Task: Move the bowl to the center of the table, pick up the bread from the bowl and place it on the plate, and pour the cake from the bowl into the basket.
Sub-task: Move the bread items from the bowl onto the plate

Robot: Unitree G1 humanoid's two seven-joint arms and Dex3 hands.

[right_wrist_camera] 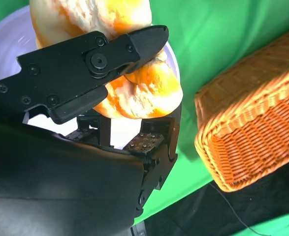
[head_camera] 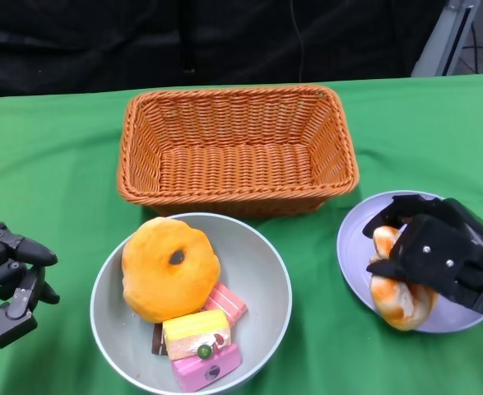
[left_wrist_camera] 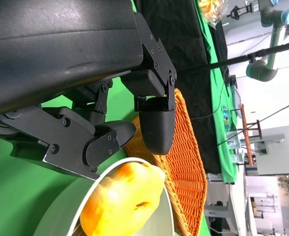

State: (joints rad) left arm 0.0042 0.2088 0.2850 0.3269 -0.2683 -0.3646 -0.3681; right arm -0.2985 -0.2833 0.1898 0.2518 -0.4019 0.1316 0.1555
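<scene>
Bread (head_camera: 399, 292) sits on the lavender plate (head_camera: 356, 239) at right-front of the table, right hand (head_camera: 438, 259) wrapped over it. Right wrist view confirms: fingers (right_wrist_camera: 110, 54) clamp across the orange-white bread (right_wrist_camera: 144, 93), plate (right_wrist_camera: 6, 54) underneath.

Bowl (head_camera: 262, 263), grey, at centre-front, just in front of the basket (head_camera: 237, 148), rims near touching. Inside it: a round orange bun (head_camera: 169, 267) on the left side, and cake pieces (head_camera: 202, 341) stacked toward the front: yellow, pink, striped.

Wicker basket is orange, rectangular, nothing visible in it.

Left hand (head_camera: 6, 284) is off to the left of the bowl, apart from it, holding nothing, fingers curled and mostly closed. Left wrist view: fingers (left_wrist_camera: 154, 123) hang free over the green tablecloth (head_camera: 52, 164), bowl rim (left_wrist_camera: 129, 162) and bun (left_wrist_camera: 122, 201) just beyond them.
</scene>
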